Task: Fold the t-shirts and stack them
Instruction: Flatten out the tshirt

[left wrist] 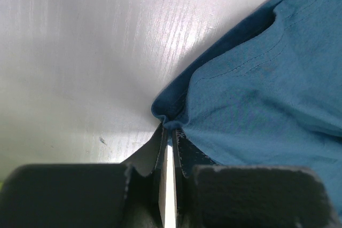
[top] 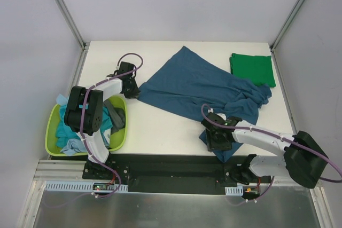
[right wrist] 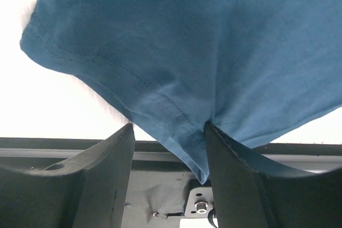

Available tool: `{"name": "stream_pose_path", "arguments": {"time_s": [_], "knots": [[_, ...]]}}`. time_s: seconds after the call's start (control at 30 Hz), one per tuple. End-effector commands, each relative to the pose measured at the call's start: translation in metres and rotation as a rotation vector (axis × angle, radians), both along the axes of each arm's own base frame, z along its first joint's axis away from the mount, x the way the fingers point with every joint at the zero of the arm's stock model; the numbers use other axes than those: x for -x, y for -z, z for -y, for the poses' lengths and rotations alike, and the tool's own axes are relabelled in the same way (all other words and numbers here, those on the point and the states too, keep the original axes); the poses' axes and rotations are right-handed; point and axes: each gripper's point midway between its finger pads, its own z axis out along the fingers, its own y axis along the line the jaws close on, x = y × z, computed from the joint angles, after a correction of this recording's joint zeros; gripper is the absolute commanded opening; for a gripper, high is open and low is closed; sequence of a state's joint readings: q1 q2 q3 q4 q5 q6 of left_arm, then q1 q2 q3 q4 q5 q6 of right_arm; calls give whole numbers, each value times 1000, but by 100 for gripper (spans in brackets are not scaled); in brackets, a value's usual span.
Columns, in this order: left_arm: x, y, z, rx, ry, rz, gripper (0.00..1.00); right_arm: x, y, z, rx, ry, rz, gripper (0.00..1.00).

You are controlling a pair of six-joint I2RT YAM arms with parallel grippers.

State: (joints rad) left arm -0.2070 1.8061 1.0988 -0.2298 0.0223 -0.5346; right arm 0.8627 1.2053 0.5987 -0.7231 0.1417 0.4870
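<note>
Top view: dark teal-blue cotton t-shirt [top: 197, 86] lay loosely spread on the white table [top: 160, 132], running from left of centre to the near right. It was wrinkled and bunched at its right side.

Left gripper [top: 132, 90] sat at the shirt's left corner. In the left wrist view, the left gripper [left wrist: 170, 132] had its jaws nearly together, only a thin slit between them, pinching a small pucker of the shirt's edge [left wrist: 256, 105] right at the tips, low over the table [left wrist: 80, 52].

Right gripper [top: 219, 141] sat at the shirt's near-right corner, close to the table's near edge. In the right wrist view, the right gripper [right wrist: 168, 129] had its jaws well apart. The hemmed corner of the shirt [right wrist: 187, 36] drooped down between the fingers [right wrist: 224, 153] and touched the right-hand one. No pinch was visible.

Bright green folded t-shirt [top: 253, 69] lay flat at the far right corner, its near edge touching the teal shirt's bunched side.

Lime-green plastic basket [top: 51, 132] stood at the near left, beside the left arm. It held a light turquoise garment [top: 67, 132] and a dark grey garment [top: 113, 118], both crumpled.
</note>
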Motion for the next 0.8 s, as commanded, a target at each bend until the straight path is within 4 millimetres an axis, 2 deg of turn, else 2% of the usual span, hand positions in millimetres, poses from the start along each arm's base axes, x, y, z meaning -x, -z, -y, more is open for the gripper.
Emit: {"name": "stream_pose_path", "arguments": {"time_s": [0.0,0.07,0.2,0.3,0.43,0.47,0.53,0.63,0.7,0.77], "knots": [[5,-2,-9,-7,-19,-7,0,0,8,-5,31,1,-14,57],[6,-3,-9,-8,-19,-5,0,0,12,-4,67,5,-26,56],[5,-3,-12,-13,-30,-2,0,-3,20,-1,128,28,-39,33],[5,-4,-13,-12,-33,1,0,-6,22,0,146,42,-34,22],[2,-11,-13,-9,-36,20,0,-15,13,2,169,52,7,0],[1,-14,-13,-8,-36,26,0,-20,6,3,177,54,35,0],[0,-21,-13,-5,-36,43,0,-31,-16,21,262,65,111,0],[-5,-37,-11,7,-38,87,0,-58,-67,43,362,75,271,0],[-13,-59,-10,20,-41,145,0,-78,-100,54,381,85,373,0],[-22,-88,-8,35,-42,219,0,-101,-141,76,435,137,492,0]]}}
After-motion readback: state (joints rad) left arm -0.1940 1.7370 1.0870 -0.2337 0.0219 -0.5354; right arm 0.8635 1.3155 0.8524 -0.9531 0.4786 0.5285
